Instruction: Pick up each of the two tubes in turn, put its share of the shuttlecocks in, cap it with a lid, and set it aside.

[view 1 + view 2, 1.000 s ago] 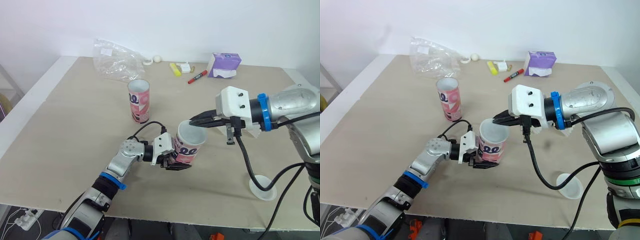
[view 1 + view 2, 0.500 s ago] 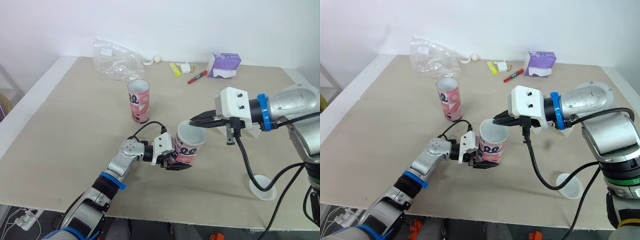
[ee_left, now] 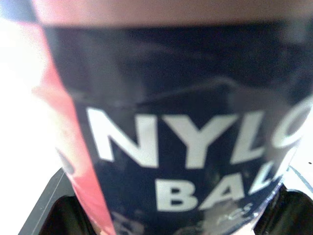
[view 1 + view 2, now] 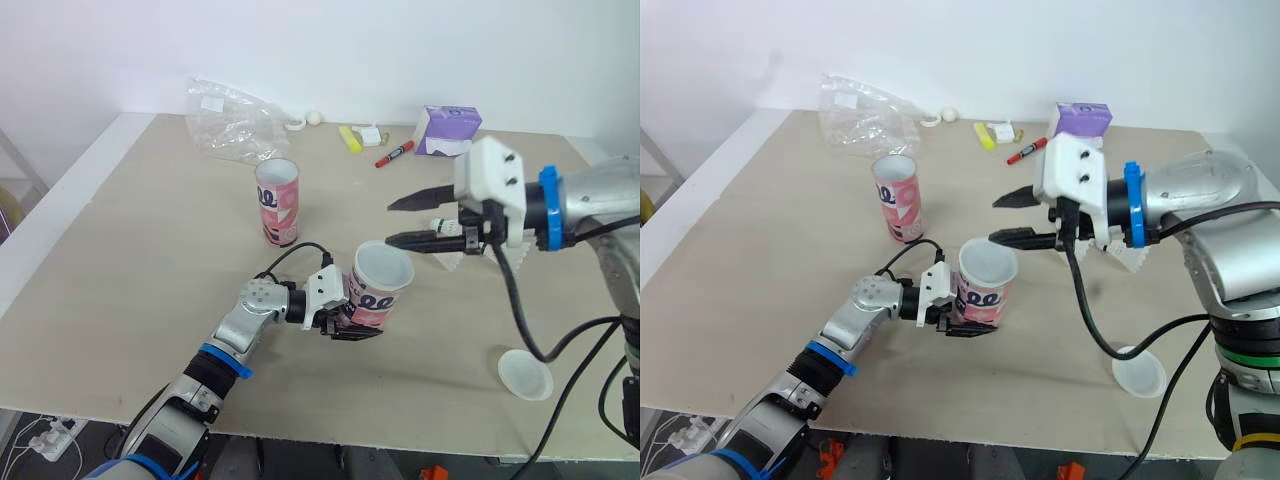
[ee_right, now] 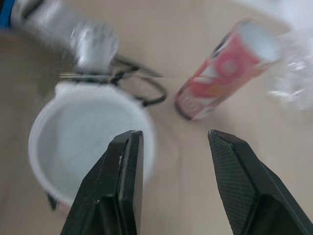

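The held tube (image 4: 378,296) is a short pink cylinder with a dark band carrying white lettering. Its mouth is capped with a white lid. It leans slightly and sits in the middle of the tabletop (image 4: 140,260), nearer the front edge, with the left gripper (image 4: 350,322) clamped on its lower end. Whether its base touches the tabletop cannot be told.

The standing tube (image 4: 278,202) has the same print. It stands upright and uncapped, well apart from the held tube, toward the back-left corner.

1 white round lid (image 4: 525,375) lies flat near the front-right corner.

At least 2 shuttlecocks lie right of centre, partly hidden. One has a white cork with a green band and white feathers.
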Robot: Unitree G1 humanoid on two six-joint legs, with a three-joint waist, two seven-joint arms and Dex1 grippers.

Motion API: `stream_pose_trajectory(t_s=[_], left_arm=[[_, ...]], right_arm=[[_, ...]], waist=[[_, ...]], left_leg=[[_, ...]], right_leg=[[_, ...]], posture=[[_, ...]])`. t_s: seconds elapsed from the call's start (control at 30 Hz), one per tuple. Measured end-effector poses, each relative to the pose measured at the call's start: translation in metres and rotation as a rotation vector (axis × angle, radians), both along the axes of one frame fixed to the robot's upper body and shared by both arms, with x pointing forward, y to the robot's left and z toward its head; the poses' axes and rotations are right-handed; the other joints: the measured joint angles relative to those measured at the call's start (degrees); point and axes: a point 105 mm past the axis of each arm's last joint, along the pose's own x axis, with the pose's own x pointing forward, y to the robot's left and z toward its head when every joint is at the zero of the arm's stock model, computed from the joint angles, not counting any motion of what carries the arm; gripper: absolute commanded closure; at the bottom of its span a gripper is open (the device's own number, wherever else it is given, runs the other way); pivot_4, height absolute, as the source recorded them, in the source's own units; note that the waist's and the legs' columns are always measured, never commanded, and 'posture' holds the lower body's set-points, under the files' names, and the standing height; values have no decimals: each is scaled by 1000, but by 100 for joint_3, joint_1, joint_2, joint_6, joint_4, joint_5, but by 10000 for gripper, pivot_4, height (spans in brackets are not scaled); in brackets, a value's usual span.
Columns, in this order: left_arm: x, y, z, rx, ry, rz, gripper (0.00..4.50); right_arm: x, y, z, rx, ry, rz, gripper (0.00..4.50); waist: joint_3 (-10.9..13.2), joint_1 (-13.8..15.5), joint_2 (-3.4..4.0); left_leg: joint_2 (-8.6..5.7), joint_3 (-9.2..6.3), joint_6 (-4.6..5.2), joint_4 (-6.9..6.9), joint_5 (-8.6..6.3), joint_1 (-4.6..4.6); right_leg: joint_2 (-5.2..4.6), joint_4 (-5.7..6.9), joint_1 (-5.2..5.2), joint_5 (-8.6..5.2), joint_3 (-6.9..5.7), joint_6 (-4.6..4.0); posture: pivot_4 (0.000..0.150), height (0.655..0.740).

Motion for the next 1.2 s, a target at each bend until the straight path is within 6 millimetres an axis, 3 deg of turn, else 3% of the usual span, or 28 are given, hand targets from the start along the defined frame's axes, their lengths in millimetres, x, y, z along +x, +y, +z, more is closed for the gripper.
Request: stream_pose_trajectory(t_s=[0.17, 0.2, 0.47, 1.2], left_arm=[[0, 0, 0, 0, 0, -1, 11287], [0, 0, 0, 0, 0, -1, 11287], [0, 0, 0, -1, 1, 1, 11287], [1, 0, -3, 7, 8, 10, 11287]], right_arm=[[-11, 11, -7, 54, 90, 40, 43713], [-13, 13, -10, 55, 104, 43, 44614], [-12, 15, -44, 15, 200, 23, 44614], [-11, 13, -55, -159, 49, 76, 44614]], waist=[[0, 0, 0], [0, 0, 0], [0, 1, 0], [-37, -1, -40]], left_leg=[[0, 0, 0, 0, 0, -1], [0, 0, 0, -1, 0, -1], [0, 0, 0, 0, 0, -1], [1, 0, -1, -2, -1, 12]], right_leg=[[0, 0, 0, 0, 0, 0], [0, 0, 0, 0, 0, 0], [0, 0, -2, 0, 0, 0], [0, -1, 6, -2, 0, -2]], posture=[[1500, 7400], [1500, 7400], [1500, 7400], [1500, 7400]])
